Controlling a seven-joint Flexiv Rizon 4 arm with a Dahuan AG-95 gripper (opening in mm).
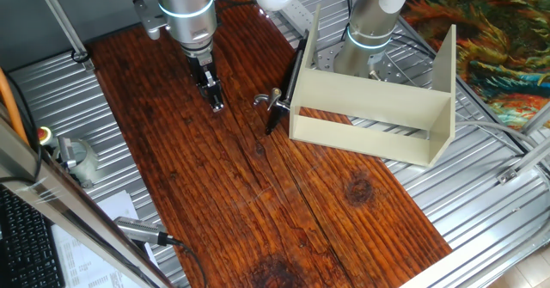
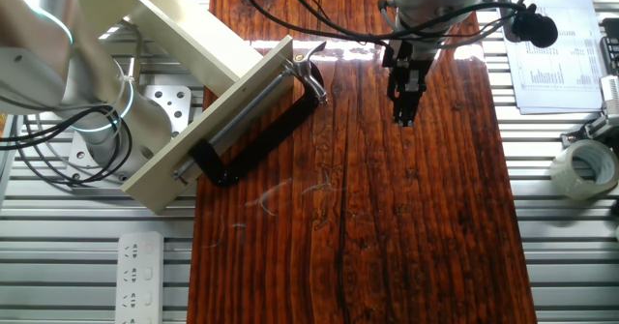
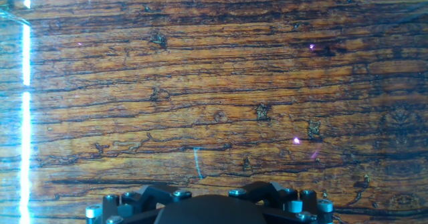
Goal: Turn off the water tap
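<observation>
Gripper (image 1: 215,101): one, pointing down over the wooden board (image 1: 232,185). In both fixed views the two fingers read as a single dark stem with no gap showing, but the jaws stand fully open, with nothing between them. Tips hang well above the wood, not touching it. In the other fixed view the gripper (image 2: 404,111) sits right of the tap, apart from it.

Water tap (image 1: 270,101): one, small and silvery, projecting from a black C-shaped bar that stands against the cream frame (image 1: 378,120). It lies near the gripper, to its side, not touching. In the other fixed view the tap (image 2: 311,65) shows at the upper end of that frame, with its lever pointing away from the bar.

Black C-shaped bar: one, seen plainly only in the other fixed view, lying on the board along the frame's edge.

Arms: two in frame. The working arm carries the gripper; a second arm (image 1: 378,17) stands behind the frame.

Hand view: shows only wood grain and the dark gripper base (image 3: 207,207) at the bottom edge; neither tap nor fingertips appear there.

Other items: one tape roll (image 2: 585,169), one power strip (image 2: 143,276), printed paper sheets (image 2: 556,53), in the other fixed view.
</observation>
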